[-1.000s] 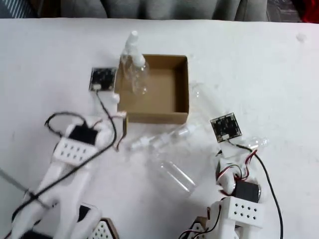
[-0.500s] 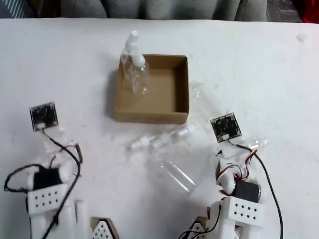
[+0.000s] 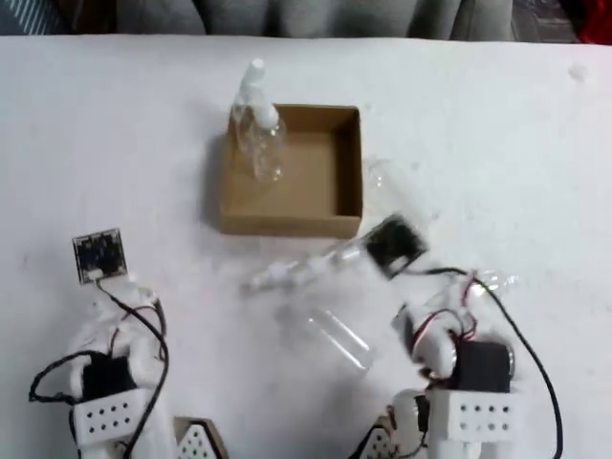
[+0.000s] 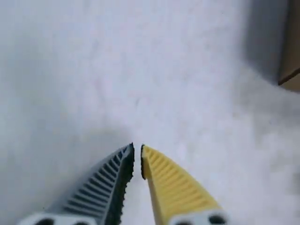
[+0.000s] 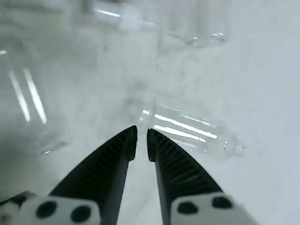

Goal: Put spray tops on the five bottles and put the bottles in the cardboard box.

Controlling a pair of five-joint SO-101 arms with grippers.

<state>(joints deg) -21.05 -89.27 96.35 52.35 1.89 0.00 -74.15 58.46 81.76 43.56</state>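
White table (image 3: 478,124) is taking up nearly all of the high view, with its far edge running straight along the top. The surface is looking matte and slightly textured in both wrist views (image 4: 93,70) (image 5: 267,75). A small pale speck (image 3: 577,72) is lying on the table near the far right corner, well apart from everything else. Grey fabric (image 3: 335,14) is sitting just behind the far edge, showing soft folds; can't tell what it's part of. A striped item (image 3: 27,14) is poking in at the top left corner and a red item (image 3: 598,17) at the top right, both beyond the table and too cropped to identify.
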